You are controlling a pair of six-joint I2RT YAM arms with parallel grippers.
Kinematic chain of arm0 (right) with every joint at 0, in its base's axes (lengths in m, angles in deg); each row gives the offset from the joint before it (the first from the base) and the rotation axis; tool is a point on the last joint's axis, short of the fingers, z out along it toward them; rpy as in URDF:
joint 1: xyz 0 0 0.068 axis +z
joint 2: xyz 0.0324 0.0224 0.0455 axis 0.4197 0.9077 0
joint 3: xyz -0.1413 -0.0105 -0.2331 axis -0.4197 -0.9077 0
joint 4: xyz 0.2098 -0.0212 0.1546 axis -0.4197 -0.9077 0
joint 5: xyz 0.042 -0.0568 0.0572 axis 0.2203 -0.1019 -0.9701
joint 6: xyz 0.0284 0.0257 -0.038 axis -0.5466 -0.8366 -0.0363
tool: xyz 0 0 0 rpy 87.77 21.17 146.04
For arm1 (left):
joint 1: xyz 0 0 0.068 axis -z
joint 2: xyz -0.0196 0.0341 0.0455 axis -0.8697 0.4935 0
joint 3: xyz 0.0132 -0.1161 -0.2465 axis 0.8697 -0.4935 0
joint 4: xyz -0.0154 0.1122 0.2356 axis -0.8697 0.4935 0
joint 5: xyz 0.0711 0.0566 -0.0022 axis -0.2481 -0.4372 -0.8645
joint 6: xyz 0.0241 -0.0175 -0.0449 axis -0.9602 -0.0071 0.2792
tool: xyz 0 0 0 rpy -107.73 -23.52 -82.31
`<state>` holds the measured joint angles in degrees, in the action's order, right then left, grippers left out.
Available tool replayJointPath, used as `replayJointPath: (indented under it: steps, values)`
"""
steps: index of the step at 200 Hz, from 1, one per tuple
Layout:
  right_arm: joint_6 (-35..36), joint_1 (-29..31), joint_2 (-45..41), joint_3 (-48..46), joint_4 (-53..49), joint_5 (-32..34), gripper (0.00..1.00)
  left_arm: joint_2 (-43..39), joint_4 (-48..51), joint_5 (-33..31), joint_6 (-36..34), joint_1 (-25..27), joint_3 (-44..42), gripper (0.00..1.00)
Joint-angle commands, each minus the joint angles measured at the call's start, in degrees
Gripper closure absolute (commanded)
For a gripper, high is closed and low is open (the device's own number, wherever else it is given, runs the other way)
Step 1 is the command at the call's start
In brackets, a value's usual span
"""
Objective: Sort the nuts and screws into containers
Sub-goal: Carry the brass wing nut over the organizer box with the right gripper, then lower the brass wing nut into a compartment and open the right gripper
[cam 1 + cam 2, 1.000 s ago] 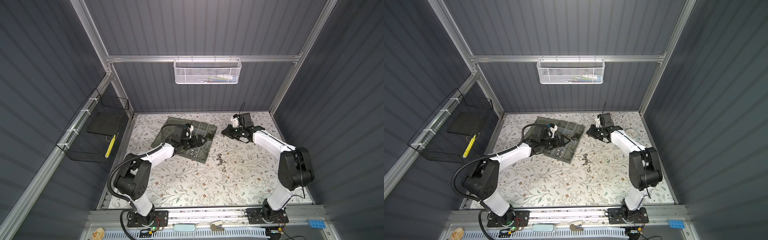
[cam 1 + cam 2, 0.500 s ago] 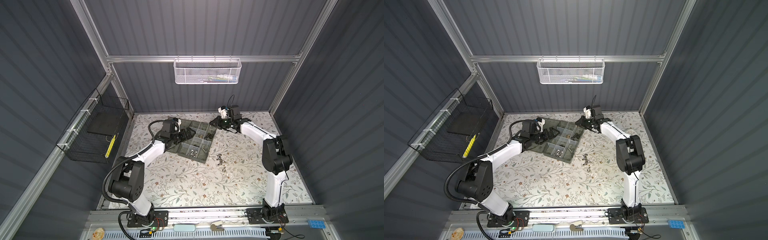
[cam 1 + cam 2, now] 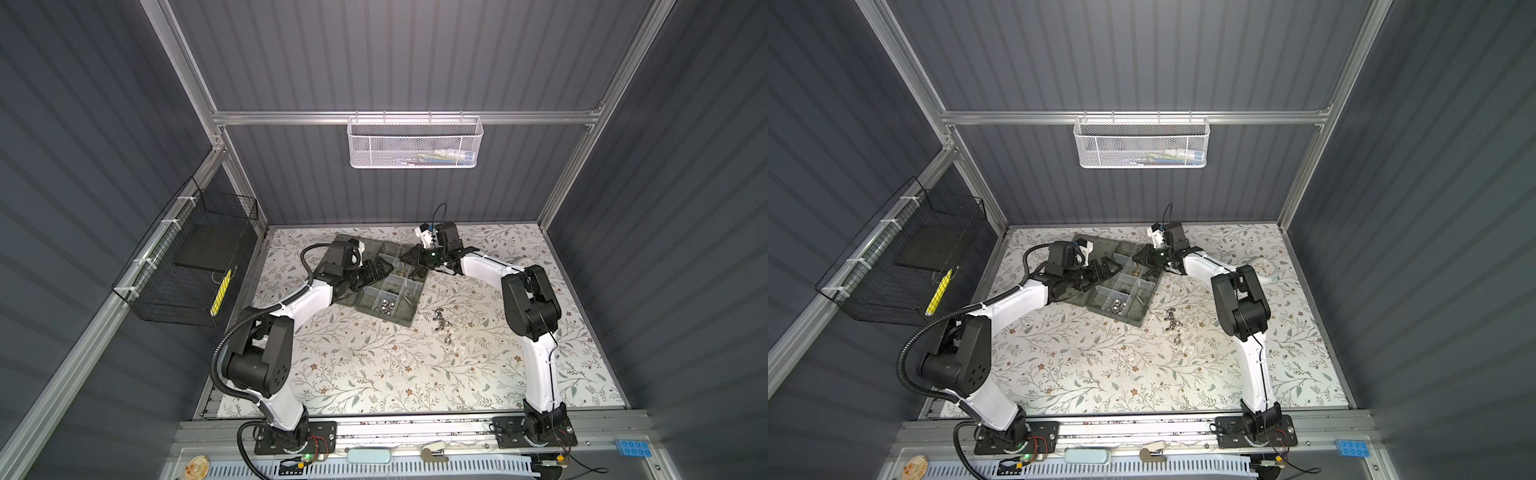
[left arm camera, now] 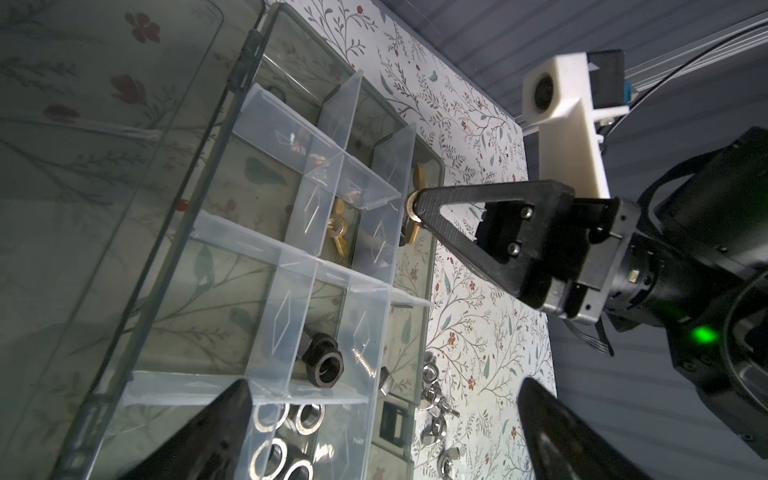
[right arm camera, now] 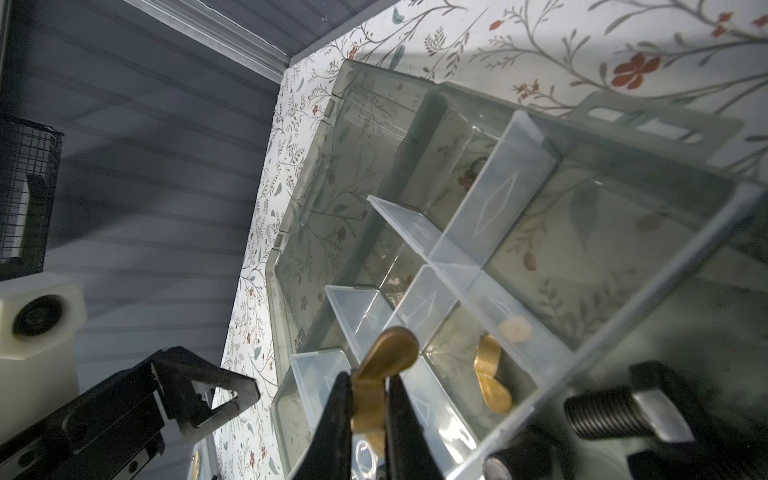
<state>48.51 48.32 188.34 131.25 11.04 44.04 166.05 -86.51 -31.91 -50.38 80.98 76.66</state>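
left gripper (image 3: 381, 269) sits centre-left in both top views, jaws wide apart and empty, at the left side of the organiser box (image 3: 419, 297). right gripper (image 3: 407, 259) just right of it, pinched on a brass wing nut (image 5: 388, 357) over the box's upper compartments. loose nuts (image 3: 441, 325) lie on the table, lower right of the box

Left arm (image 3: 309, 300) and right arm (image 3: 484, 267): white link shells, black joint housings, black base plates (image 3: 324, 436). Ribbed black conduit (image 3: 216, 365) runs along the left arm. Right tool (image 4: 415, 208) — black triangular open-frame fingers (image 4: 478, 193), two bolt heads (image 4: 525, 212), white camera block (image 4: 561, 124) above, green light (image 4: 702, 332) behind.
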Motion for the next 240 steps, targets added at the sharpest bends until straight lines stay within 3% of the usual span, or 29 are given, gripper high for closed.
replayJointPath:
  steps: [1, 73, 127, 240]
  values:
    - [-0.2, -0.1, 2.2, 1.4, 2.6, -1.1, 0.89, 0.9, -1.9, 2.3, 1.7, -0.2, 0.0, 0.0]
    - [-1.3, 0.2, 4.1, 0.3, 3.1, -0.1, 0.84, 0.5, -2.1, 2.3, 1.8, -0.1, -0.4, 0.0]
    - [-1.3, 0.1, 4.4, -0.3, 3.0, 0.5, 0.73, 0.6, -2.4, 2.0, 1.8, -0.1, -0.6, 0.0]
    - [-1.0, -0.1, 3.4, -1.8, 4.9, 0.8, 0.67, 0.3, -2.9, 2.1, 1.7, 0.3, -0.7, 0.0]
